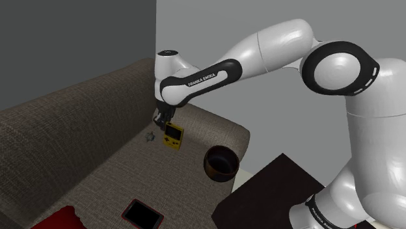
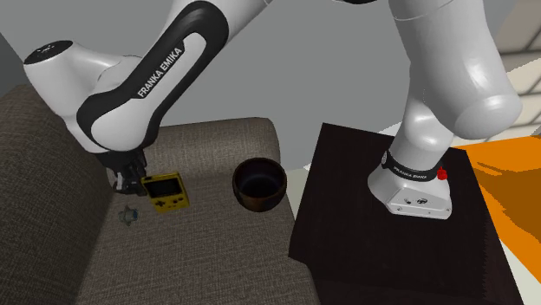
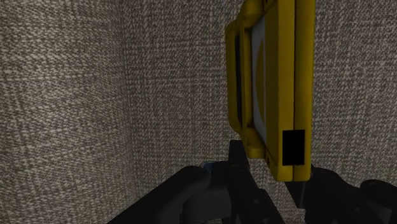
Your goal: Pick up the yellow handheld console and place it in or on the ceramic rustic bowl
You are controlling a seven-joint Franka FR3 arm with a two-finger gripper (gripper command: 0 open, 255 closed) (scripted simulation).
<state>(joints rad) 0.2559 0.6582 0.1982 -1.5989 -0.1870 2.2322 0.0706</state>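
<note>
Over the sofa (image 1: 97, 162) | pincer (image 1: 161, 123) clamped on yellow console (image 1: 172, 136) edge

Shoulder view: the sofa (image 1: 78, 149) carries every item. The gripper (image 1: 159, 120) clasps one end of the handheld console (image 1: 172, 136) over the seat, with a small object (image 1: 149, 136) just beside it on this view's left. The bowl (image 1: 220, 162) sits on the seat to its right, near the stand (image 1: 273, 188). A flat panel (image 1: 142, 213) lies nearest the camera.
</note>
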